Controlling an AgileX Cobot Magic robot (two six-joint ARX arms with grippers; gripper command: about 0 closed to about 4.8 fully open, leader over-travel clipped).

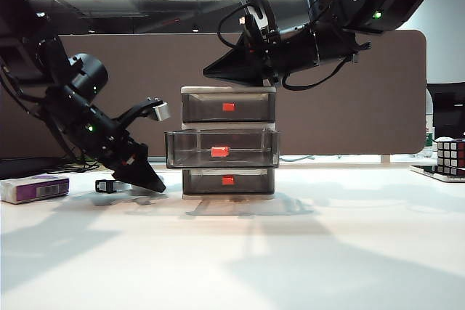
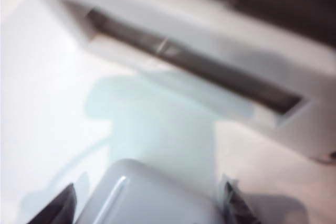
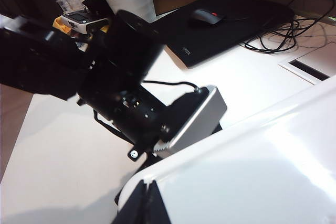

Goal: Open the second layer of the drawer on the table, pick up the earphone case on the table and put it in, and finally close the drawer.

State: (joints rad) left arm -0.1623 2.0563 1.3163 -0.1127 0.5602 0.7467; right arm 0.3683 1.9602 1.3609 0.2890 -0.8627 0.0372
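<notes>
The drawer (image 1: pixel 229 90) stands mid-table, and its second layer (image 1: pixel 254 149) is pulled out toward the camera. My left gripper (image 1: pixel 152 181) is low at the table (image 1: pixel 232 252), left of the unit. In the left wrist view the glossy white earphone case (image 2: pixel 152 200) fills the gap in that gripper (image 2: pixel 148 187), whose fingers (image 2: pixel 58 208) sit against its sides. The blurred drawer (image 2: pixel 199 40) lies beyond it. In the exterior view the case is hidden behind the fingers. My right gripper (image 1: pixel 214 74) (image 3: pixel 149 203) is shut, its tips just above the unit's white top (image 3: pixel 262 171).
A purple-and-white box (image 1: pixel 34 188) and a small black clip (image 1: pixel 105 186) lie at the table's left. A Rubik's cube (image 1: pixel 450 156) sits at the far right edge. A brown partition stands behind the drawer. The left arm's silver camera (image 3: pixel 194 119) shows beyond the drawer's top.
</notes>
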